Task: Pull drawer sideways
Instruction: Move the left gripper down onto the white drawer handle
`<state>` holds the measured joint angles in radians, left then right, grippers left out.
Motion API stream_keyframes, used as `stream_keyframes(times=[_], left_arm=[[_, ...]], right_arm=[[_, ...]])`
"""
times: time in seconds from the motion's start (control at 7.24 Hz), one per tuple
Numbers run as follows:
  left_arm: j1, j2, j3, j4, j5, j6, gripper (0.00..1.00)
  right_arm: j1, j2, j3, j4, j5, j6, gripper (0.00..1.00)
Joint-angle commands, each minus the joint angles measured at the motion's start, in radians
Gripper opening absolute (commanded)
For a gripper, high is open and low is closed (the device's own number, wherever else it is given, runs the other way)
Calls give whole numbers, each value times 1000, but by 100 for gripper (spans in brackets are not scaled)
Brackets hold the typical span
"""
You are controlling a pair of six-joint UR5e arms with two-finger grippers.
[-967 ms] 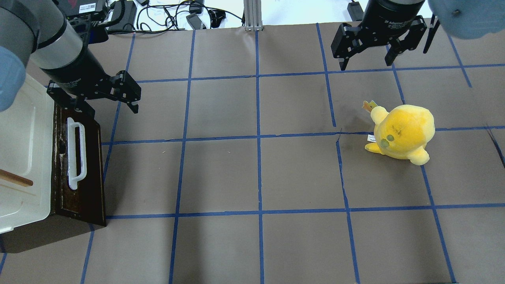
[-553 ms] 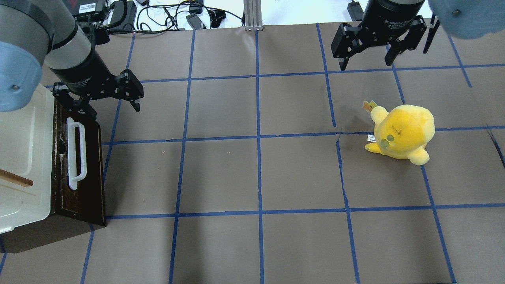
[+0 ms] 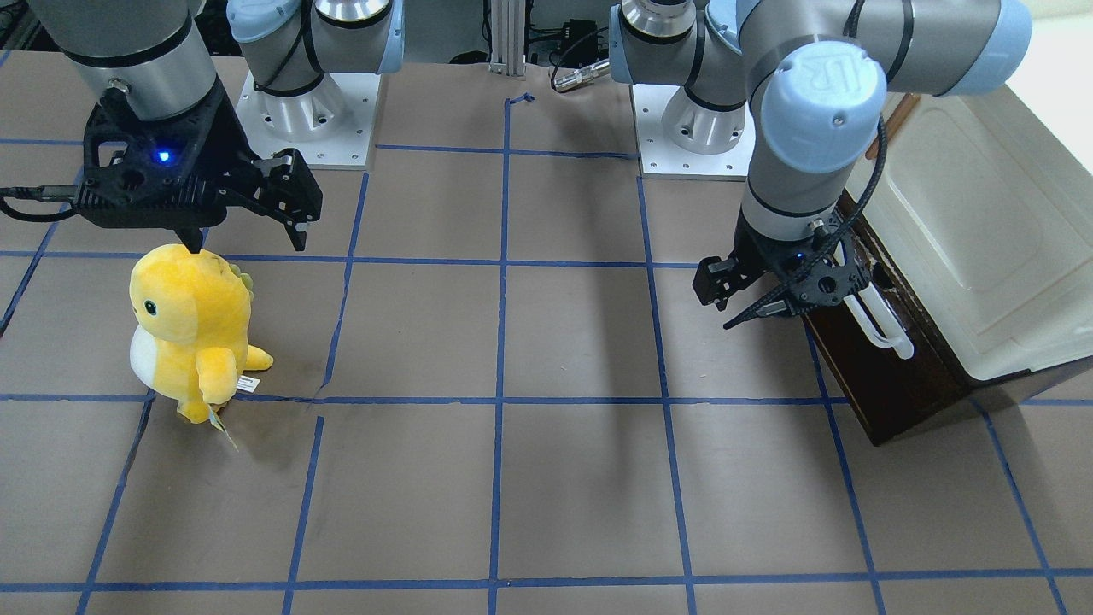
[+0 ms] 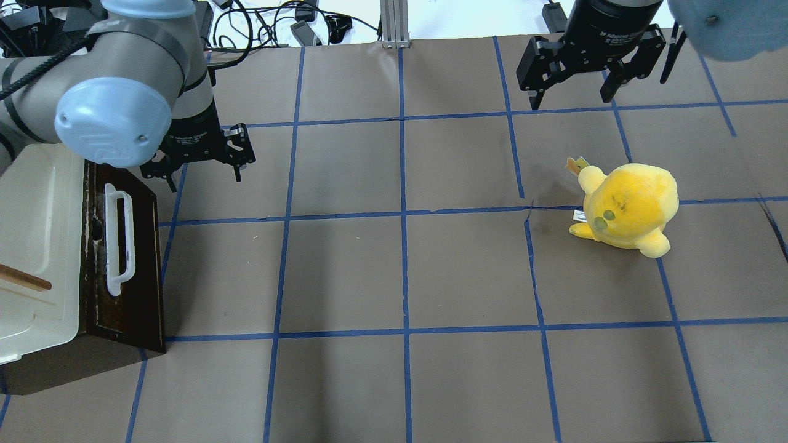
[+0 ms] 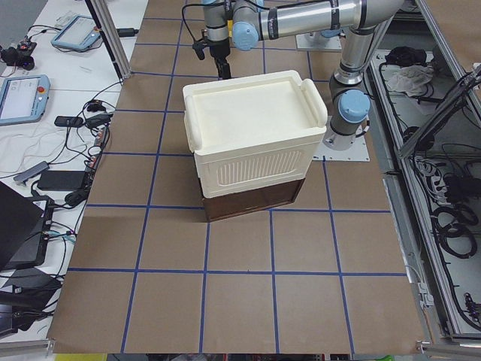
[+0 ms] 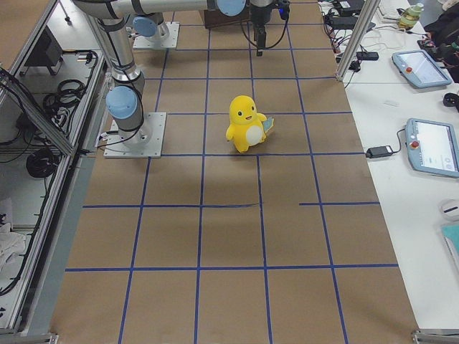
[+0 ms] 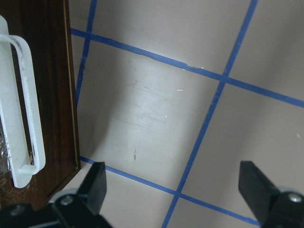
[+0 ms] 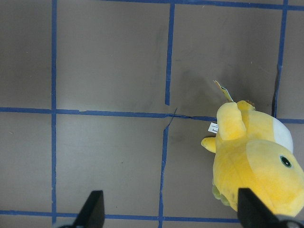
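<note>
The drawer [image 4: 138,264] has a dark brown front and a long white bar handle [image 4: 117,243]. It sits under the cream-white cabinet [image 4: 37,234] at the table's left edge. It also shows in the front view [image 3: 879,384] and the left wrist view [image 7: 52,95]. My left gripper [image 4: 203,180] is open and empty. It hangs over the table just beyond the drawer front's far corner, touching nothing, as the left wrist view [image 7: 175,190] shows. My right gripper [image 4: 569,101] is open and empty at the far right, behind a yellow plush toy [image 4: 628,206].
The plush toy [image 3: 188,329] stands on the table on the robot's right side. A wooden stick [image 4: 24,278] juts from the cabinet's side. Blue tape lines grid the brown table. Cables and devices lie past the far edge.
My left arm has lowered and turned its gripper, which stays near the drawer's far corner, still open. The drawer and right arm have not moved.
</note>
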<state>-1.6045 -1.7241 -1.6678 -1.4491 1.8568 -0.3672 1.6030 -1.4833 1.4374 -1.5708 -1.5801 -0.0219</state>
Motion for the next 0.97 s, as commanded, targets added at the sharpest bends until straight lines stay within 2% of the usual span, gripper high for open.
stream_keyframes(times=[0.0, 0.28, 0.83], left_arm=[[-25, -67, -6, 3, 126, -79, 100], [-37, -121, -33, -11, 235, -169, 100], [-35, -207, -50, 3, 419, -171, 100]], right_arm=[[0, 0, 0, 0, -1, 0, 100], [0, 0, 0, 0, -1, 0, 100], [0, 0, 0, 0, -1, -1, 100]])
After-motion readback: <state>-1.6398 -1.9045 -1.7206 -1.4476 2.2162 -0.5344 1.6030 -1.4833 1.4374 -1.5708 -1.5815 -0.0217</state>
